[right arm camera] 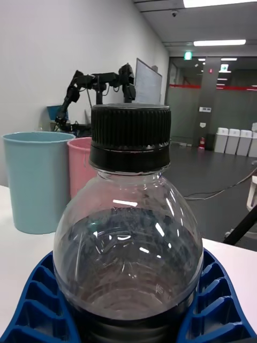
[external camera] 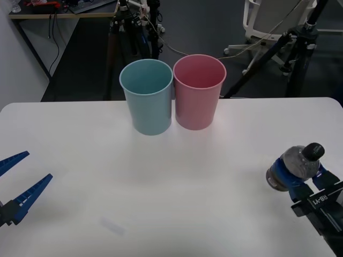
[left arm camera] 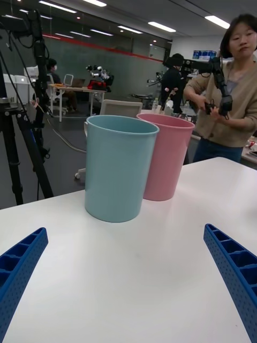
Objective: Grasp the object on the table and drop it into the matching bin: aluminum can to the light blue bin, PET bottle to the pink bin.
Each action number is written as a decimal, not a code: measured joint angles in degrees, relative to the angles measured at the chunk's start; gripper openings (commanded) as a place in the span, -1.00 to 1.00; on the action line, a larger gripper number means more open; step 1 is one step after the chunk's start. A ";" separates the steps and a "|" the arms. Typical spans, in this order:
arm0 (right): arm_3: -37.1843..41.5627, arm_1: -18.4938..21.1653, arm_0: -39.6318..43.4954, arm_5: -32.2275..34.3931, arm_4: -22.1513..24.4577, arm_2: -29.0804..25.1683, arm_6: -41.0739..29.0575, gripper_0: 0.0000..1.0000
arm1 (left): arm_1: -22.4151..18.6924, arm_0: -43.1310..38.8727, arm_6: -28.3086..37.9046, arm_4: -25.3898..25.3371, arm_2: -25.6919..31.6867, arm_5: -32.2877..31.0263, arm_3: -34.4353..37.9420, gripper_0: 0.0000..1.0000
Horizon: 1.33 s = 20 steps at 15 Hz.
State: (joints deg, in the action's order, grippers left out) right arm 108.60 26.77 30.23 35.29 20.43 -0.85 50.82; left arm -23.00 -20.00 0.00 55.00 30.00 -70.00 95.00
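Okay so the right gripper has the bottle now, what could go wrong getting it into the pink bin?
1. The pink bin stands right against the light blue bin, so a drop released slightly off could land in the wrong one.
2. The right gripper holds the PET bottle low on its rounded body; the smooth plastic might slip or tilt during the swing.
3. Both bins are tall, so a carry that stays low may knock a rim and tip one over.
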 measured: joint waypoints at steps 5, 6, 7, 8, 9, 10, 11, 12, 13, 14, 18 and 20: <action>11.45 7.98 -0.53 -14.21 -6.14 0.05 -0.73 -1.00 | 0.00 0.00 0.00 0.00 0.00 0.00 0.00 1.00; 13.60 9.40 -1.24 -17.04 -7.00 0.05 -1.05 -1.00 | 0.00 0.00 0.00 0.00 0.00 0.00 0.00 1.00; 15.10 10.73 -2.22 -19.36 -7.90 0.05 -1.41 -1.00 | 0.00 0.00 0.00 0.00 0.00 0.00 0.00 1.00; 16.19 12.34 -3.41 -21.36 -9.44 0.11 -1.76 -1.00 | 0.00 0.00 0.00 0.00 0.00 0.00 0.00 1.00; 16.93 14.17 -4.88 -23.08 -11.73 0.34 -2.06 -1.00 | 0.00 0.00 0.00 0.00 0.00 0.00 0.00 1.00; 17.44 15.85 -6.32 -24.24 -13.88 0.66 -2.21 -1.00 | 0.00 0.00 0.00 0.00 0.00 0.00 0.00 1.00; 18.00 17.96 -8.13 -25.94 -16.20 1.02 -2.39 -1.00 | 0.00 0.00 0.00 0.00 0.00 0.00 0.00 1.00; 18.65 20.30 -10.10 -27.79 -18.37 1.37 -2.60 -1.00 | 0.00 0.00 0.00 0.00 0.00 0.00 0.00 1.00; 19.06 22.46 -12.02 -29.25 -20.20 1.90 -2.85 -1.00 | 0.00 0.00 0.00 0.00 0.00 0.00 0.00 1.00; 19.19 24.72 -14.74 -30.80 -21.71 2.79 -3.35 -1.00 | 0.00 0.00 0.00 0.00 0.00 0.00 0.00 1.00; 19.28 30.12 -26.92 -38.58 -22.73 7.82 -10.42 -1.00 | 0.00 0.00 0.00 0.00 0.00 0.00 0.00 1.00; 18.55 31.21 -33.19 -41.98 -22.95 10.58 -13.55 -1.00 | 0.00 0.00 0.00 0.00 0.00 0.00 0.00 1.00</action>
State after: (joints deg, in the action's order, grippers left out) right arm 127.15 57.98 -2.96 -6.70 -2.52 9.73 37.27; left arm -23.00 -20.00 0.00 55.00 30.00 -70.00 95.00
